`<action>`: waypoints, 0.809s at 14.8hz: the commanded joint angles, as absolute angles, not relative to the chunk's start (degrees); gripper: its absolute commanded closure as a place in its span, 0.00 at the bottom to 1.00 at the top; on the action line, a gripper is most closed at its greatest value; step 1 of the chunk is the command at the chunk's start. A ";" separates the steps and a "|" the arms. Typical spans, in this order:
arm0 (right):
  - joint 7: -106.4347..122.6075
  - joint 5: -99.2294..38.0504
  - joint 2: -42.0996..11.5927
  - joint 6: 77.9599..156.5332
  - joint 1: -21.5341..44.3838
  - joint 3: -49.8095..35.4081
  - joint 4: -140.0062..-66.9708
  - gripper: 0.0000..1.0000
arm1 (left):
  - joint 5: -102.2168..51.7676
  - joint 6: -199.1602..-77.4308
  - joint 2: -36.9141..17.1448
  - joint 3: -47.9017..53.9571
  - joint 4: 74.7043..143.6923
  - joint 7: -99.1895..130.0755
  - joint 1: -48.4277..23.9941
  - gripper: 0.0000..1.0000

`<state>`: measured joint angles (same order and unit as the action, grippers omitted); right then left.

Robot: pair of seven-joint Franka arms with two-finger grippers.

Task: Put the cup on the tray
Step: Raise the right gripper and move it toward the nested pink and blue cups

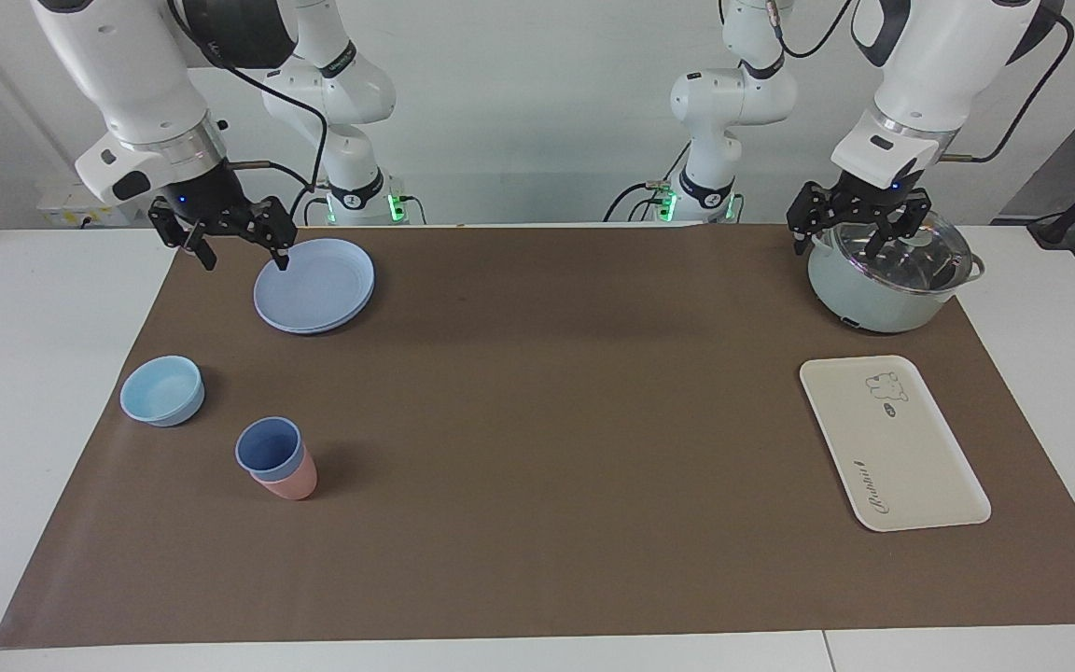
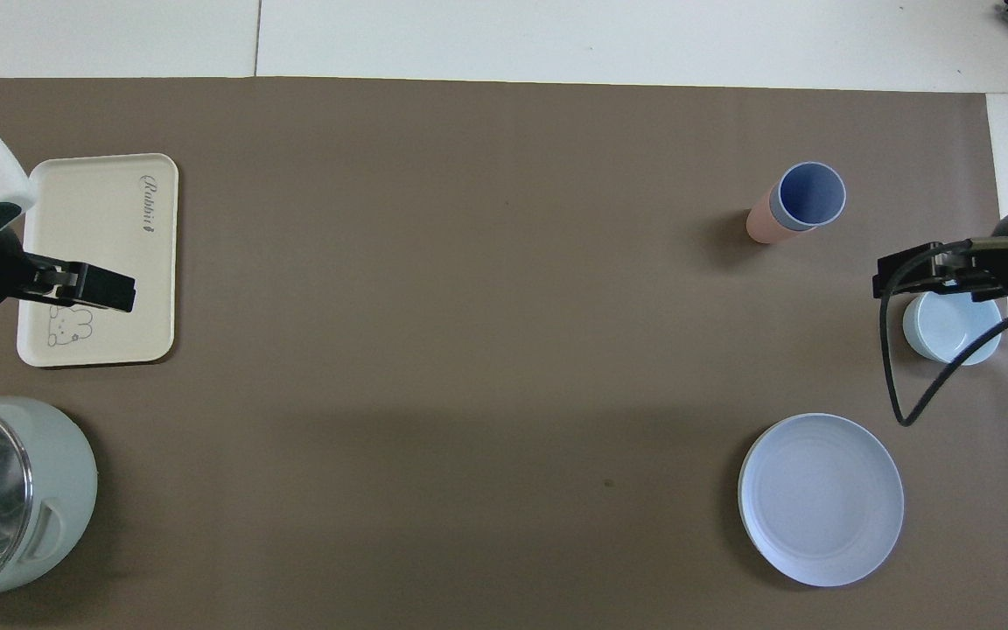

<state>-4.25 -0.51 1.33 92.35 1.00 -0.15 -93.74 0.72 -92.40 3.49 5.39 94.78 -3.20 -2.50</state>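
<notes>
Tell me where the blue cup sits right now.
The blue cup is nested in a pink cup on the brown mat, toward the right arm's end, beside the light-blue bowl and farther from the robots than the plate.

— Where does the cup (image 1: 269,446) stand?
— Nested in the pink cup (image 1: 292,483), at the right arm's end of the table, with the bowl (image 1: 162,390) beside it and the plate (image 1: 314,285) nearer to the robots.
— And the tray (image 1: 892,442)?
— At the left arm's end, well apart from the cups, with the lidded pot (image 1: 890,278) nearer to the robots than it.
</notes>
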 commanded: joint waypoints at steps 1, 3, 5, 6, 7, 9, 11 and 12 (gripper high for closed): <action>-4.75 0.09 2.37 92.29 -0.17 -0.62 -95.01 0.00 | -0.26 -91.67 4.57 5.45 95.36 -3.60 -1.85 0.00; -4.13 0.00 2.37 91.94 -0.26 -0.62 -94.75 0.00 | -0.18 -91.67 4.57 5.45 95.36 -3.60 -1.85 0.00; -4.13 0.00 2.37 91.84 -0.61 -0.53 -94.75 0.00 | -0.18 -91.67 4.57 5.45 95.36 -3.60 -1.85 0.00; -4.04 0.00 2.37 91.85 -1.14 -0.53 -94.75 0.00 | -0.18 -91.67 4.57 5.45 95.36 -3.60 -1.85 0.00; -4.04 0.00 2.37 91.67 -1.23 -0.53 -94.83 0.00 | -0.18 -91.67 4.57 5.45 95.36 -3.60 -1.85 0.00; -4.13 -0.09 2.20 92.72 -0.97 -0.61 -94.57 0.00 | -0.18 -91.67 4.57 5.45 95.36 -3.60 -1.85 0.00; -4.83 -0.18 2.11 95.09 -0.79 -0.62 -94.66 0.05 | -0.18 -91.67 4.57 5.45 95.36 -3.60 -1.85 0.00; -4.83 -0.18 2.11 95.10 -0.44 -0.62 -94.75 0.05 | -0.18 -91.67 4.57 5.45 95.36 -3.60 -1.85 0.00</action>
